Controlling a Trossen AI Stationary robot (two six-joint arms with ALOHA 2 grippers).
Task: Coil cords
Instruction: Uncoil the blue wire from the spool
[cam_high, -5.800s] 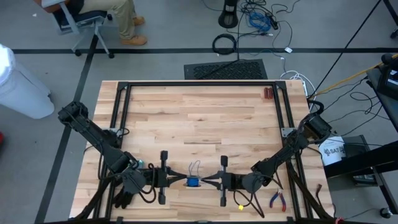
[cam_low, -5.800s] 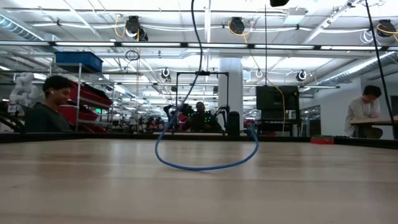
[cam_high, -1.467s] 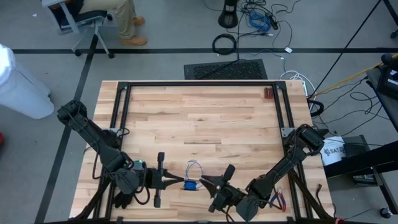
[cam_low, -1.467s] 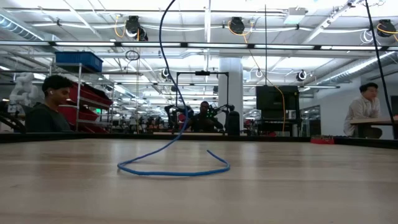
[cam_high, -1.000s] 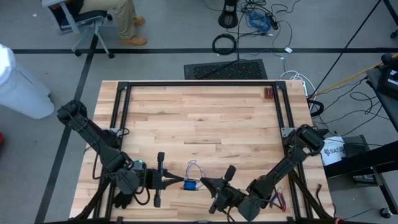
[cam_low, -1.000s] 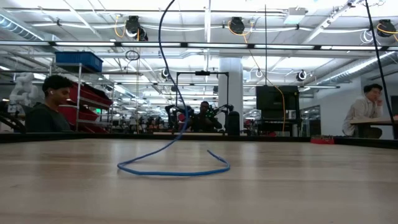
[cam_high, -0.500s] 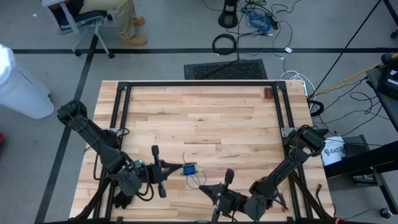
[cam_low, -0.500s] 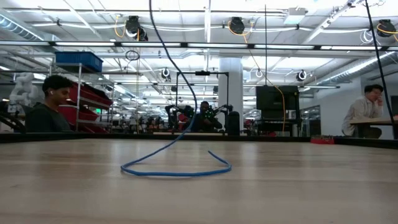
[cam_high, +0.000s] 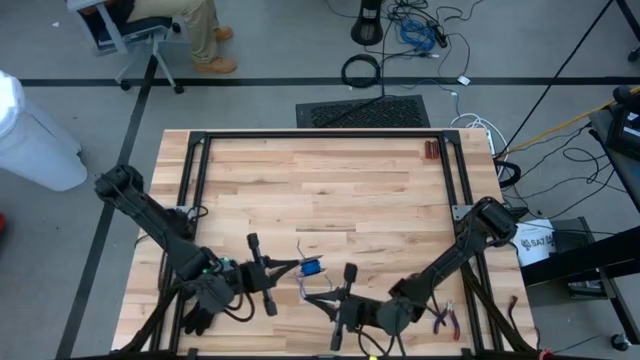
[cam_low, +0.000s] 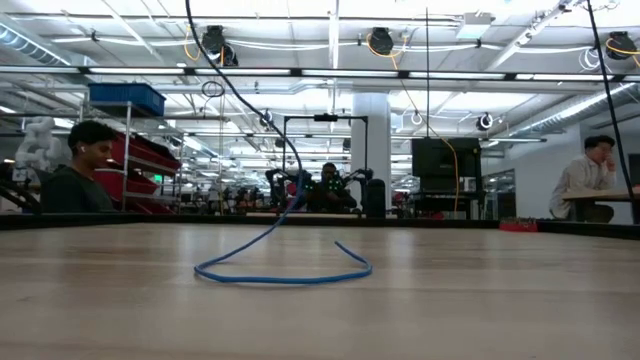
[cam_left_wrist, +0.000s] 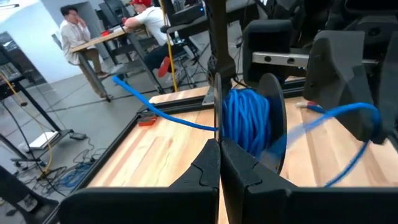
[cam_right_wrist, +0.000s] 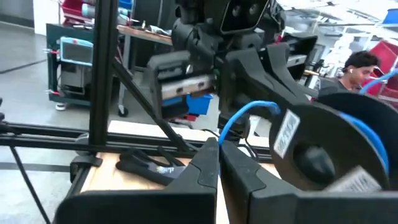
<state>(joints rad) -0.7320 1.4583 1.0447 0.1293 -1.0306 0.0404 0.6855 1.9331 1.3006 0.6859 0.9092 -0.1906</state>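
left end effector (cam_high: 296, 267): clenched on cords (cam_high: 311, 267) | right end effector (cam_high: 318, 299): clenched | writing: unreadable

bare table (cam_high: 320, 190) beyond, blue cord (cam_high: 312, 268) between pincers, pliers (cam_high: 444, 318) right

A white bucket (cam_high: 536, 243) right of the bench shows the partial letters "SAT". No other lettering is legible.

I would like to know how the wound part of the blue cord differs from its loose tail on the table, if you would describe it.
The wound bundle is a small, dense, bright blue lump held above the table by the left gripper; the loose tail is one thin strand.

The bundle is tightly packed; the tail lies in an open loop on the wood.

Both belong to one blue cord.
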